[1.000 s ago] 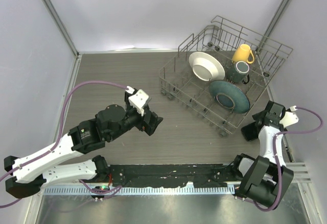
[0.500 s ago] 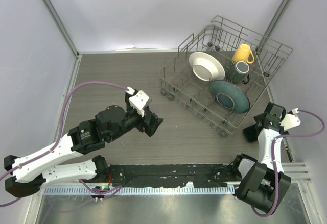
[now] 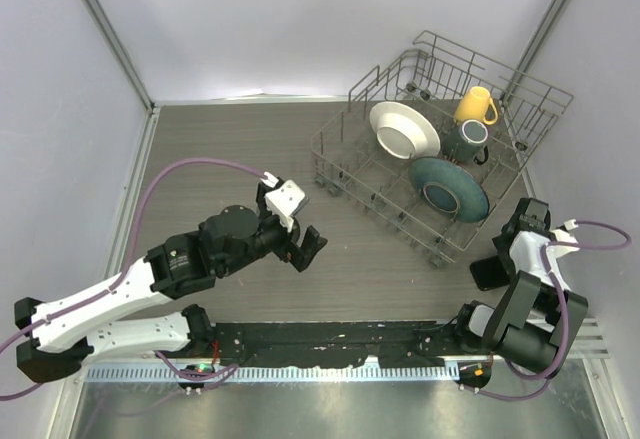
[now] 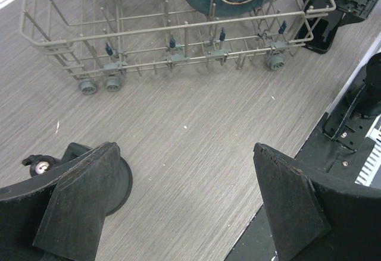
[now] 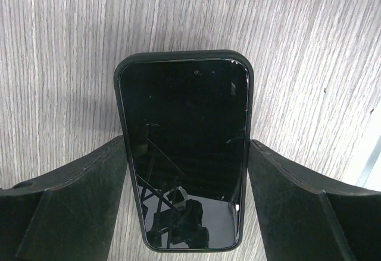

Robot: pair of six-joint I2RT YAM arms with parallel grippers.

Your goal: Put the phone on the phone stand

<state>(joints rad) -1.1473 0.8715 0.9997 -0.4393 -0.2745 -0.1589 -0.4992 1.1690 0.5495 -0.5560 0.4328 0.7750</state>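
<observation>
The phone [image 5: 183, 148] is a black slab lying flat on the wood table, screen up. My right gripper [image 5: 186, 145] straddles it, and both fingers touch its long edges. In the top view the phone [image 3: 487, 275] lies at the right, in front of the rack, under my right gripper [image 3: 510, 251]. The phone stand [image 4: 119, 185] shows its round black base on the table just behind my left finger. My left gripper [image 4: 184, 172] is wide open and empty above bare table. In the top view my left gripper [image 3: 305, 246] covers the stand.
A grey wire dish rack [image 3: 330, 174] stands at the back right. It holds a white plate [image 3: 403, 129], a teal plate [image 3: 450, 187], a yellow mug [image 3: 476, 106] and a dark mug [image 3: 472, 139]. Its near rail [image 4: 178, 32] is ahead of my left gripper. A black rail [image 3: 330, 337] runs along the near edge.
My right gripper has swung towards the near edge and come down with the phone already between its fingers. My left arm has shifted a little to the right.
</observation>
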